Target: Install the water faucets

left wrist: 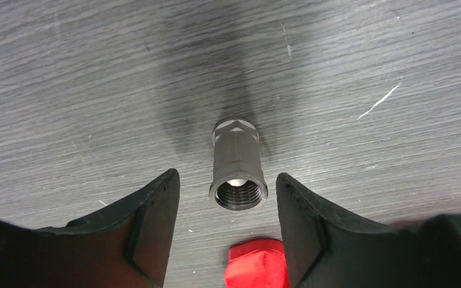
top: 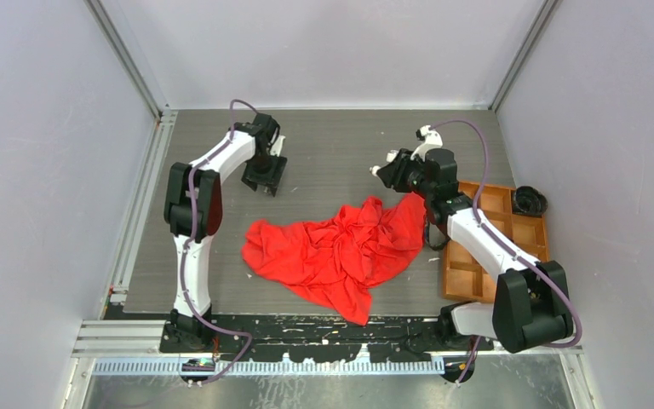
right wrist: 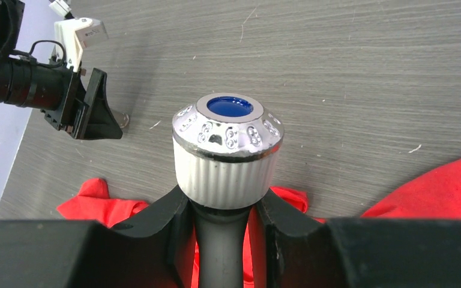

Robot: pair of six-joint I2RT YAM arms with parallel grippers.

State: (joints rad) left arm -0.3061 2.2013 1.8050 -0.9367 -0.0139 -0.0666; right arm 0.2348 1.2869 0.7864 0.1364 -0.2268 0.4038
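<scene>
Right end effector (right wrist: 222, 201) grasping faucet (right wrist: 228, 150), left end effector (left wrist: 227, 179) released around fitting (left wrist: 235, 168), apparently hidden overhead

Cloth (top: 341, 251) at centre, tray (top: 496, 256) to its right, fitting (left wrist: 237, 174) on the table (top: 341, 145) between the jaws of the left gripper (left wrist: 227, 180).

The site is a robotics laboratory test cell, not a home or trade premises. It is enclosed by plain white panel walls (top: 43, 170) set in aluminium profile posts (top: 125, 53). A grey wood-grain table (top: 332, 145) carries a left arm (top: 213, 162) and a right arm (top: 477, 234), both bolted to a black base rail (top: 324, 328) at the near edge. Exposed purple cabling (top: 189, 281) runs along the arms, a white camera block (right wrist: 81, 33) sits on a wrist, and an orange compartment tray (top: 464, 281) holds parts.
</scene>
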